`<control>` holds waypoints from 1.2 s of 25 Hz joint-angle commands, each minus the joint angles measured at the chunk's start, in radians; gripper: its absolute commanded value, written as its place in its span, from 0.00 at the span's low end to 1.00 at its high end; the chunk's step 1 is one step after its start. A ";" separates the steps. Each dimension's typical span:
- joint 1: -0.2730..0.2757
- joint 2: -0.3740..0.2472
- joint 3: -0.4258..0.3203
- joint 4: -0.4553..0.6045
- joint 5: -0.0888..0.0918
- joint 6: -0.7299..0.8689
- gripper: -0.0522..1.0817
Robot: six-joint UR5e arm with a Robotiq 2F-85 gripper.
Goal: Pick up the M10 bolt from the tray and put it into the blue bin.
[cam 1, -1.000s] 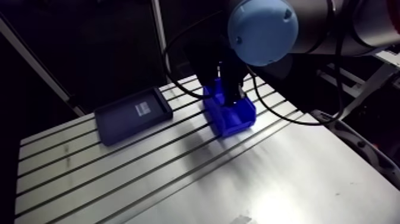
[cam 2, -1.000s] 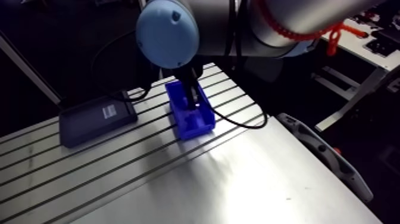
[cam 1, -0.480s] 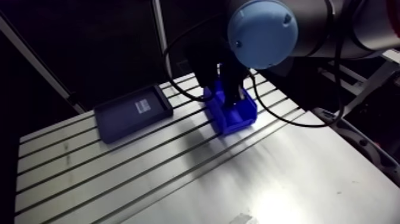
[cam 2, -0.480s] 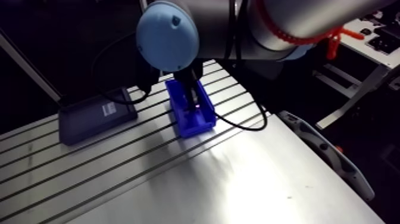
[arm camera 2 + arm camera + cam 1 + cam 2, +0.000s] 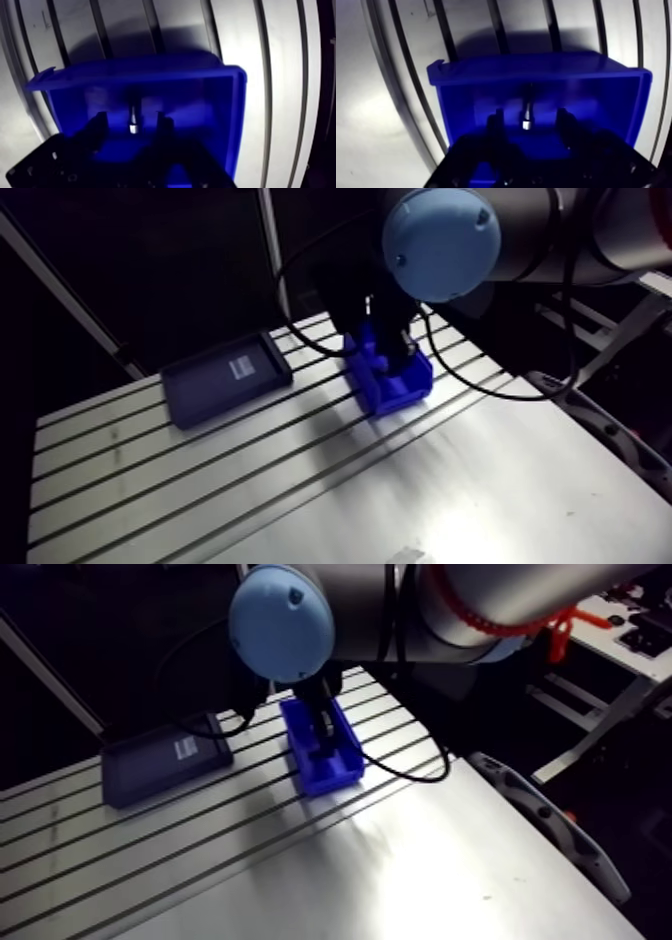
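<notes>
In the wrist view the blue bin lies right under my gripper. The two dark fingers stand apart, inside the bin's walls. The M10 bolt, small and silvery, shows in the gap between them, touching neither finger, against the bin's blue inside. In the arm view the gripper hangs down into the bin at the table's far side. The dark tray, with a white label on it, lies to the bin's left.
The slotted aluminium table stretches toward the near edge in front of the bin. The arm's big blue-capped joint hangs above the bin. A grey curved bar runs along the table's right side.
The fingers, shut on the bolt earlier, have parted and let it go inside the bin. The gripper stays over the bin.
</notes>
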 commanded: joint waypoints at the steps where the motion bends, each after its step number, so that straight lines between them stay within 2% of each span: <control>1: 0.008 -0.064 -0.046 0.116 -0.001 0.004 0.05; 7: 0.017 -0.118 -0.157 0.291 0.002 0.083 0.05; 12: 0.055 -0.125 -0.298 0.423 -0.004 0.343 0.05; 17: 0.134 -0.130 -0.433 0.553 0.004 0.676 0.05; 23: 0.255 -0.134 -0.508 0.590 0.005 1.082 0.05; 26: 0.295 -0.139 -0.525 0.601 0.050 1.249 0.05; 30: 0.347 -0.157 -0.546 0.612 0.055 1.443 0.05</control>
